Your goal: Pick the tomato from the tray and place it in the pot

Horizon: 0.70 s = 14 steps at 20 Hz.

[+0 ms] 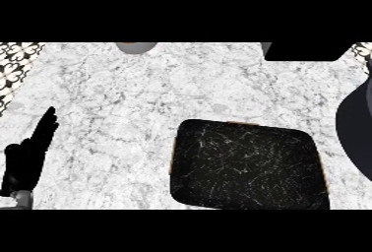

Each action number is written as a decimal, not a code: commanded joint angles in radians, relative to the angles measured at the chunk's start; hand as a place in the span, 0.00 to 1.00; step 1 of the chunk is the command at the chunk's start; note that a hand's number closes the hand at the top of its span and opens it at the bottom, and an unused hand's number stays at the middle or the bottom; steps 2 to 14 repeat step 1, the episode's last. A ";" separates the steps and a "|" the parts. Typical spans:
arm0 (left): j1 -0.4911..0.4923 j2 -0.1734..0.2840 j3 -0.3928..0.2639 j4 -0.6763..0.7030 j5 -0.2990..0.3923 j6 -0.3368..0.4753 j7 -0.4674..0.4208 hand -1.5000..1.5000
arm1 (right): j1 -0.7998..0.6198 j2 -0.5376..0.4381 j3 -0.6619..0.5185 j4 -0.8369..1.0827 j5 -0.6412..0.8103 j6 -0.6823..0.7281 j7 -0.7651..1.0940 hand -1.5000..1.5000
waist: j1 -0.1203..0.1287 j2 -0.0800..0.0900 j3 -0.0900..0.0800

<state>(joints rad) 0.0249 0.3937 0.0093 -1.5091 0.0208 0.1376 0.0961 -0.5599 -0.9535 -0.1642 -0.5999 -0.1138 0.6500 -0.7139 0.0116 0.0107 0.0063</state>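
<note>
Scratched black rounded-square tray (247, 167), marble counter (123, 98)

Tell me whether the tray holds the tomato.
Empty: the tray shows only its bare dark surface, no tomato on it or elsewhere in view.

Bench (145, 98): tray (247, 165) lying at the near right of centre. Pot (357, 133) just right of the tray, cut by the right edge. Left hand (27, 157) at the near left edge, well apart from the tray.

One tray (247, 167), one pot (357, 133), one hand (29, 155) on one counter (131, 98).
</note>
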 commanded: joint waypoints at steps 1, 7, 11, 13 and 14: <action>-0.017 0.019 0.007 -0.012 -0.006 -0.004 0.023 0.50 | 0.040 -0.057 -0.020 0.045 -0.067 0.314 -0.164 0.00 | -0.007 0.000 0.003; -0.017 0.019 0.007 -0.012 -0.006 -0.004 0.023 0.50 | 0.040 -0.057 -0.020 0.045 -0.067 0.314 -0.164 0.00 | -0.007 0.000 0.003; -0.017 0.019 0.007 -0.012 -0.006 -0.004 0.023 0.50 | 0.040 -0.057 -0.020 0.045 -0.067 0.314 -0.164 0.00 | -0.007 0.000 0.003; -0.017 0.019 0.007 -0.012 -0.006 -0.004 0.023 0.50 | 0.040 -0.057 -0.020 0.045 -0.067 0.314 -0.164 0.00 | -0.007 0.000 0.003; -0.017 0.019 0.007 -0.012 -0.006 -0.004 0.023 0.50 | 0.040 -0.057 -0.020 0.045 -0.067 0.314 -0.164 0.00 | -0.007 0.000 0.003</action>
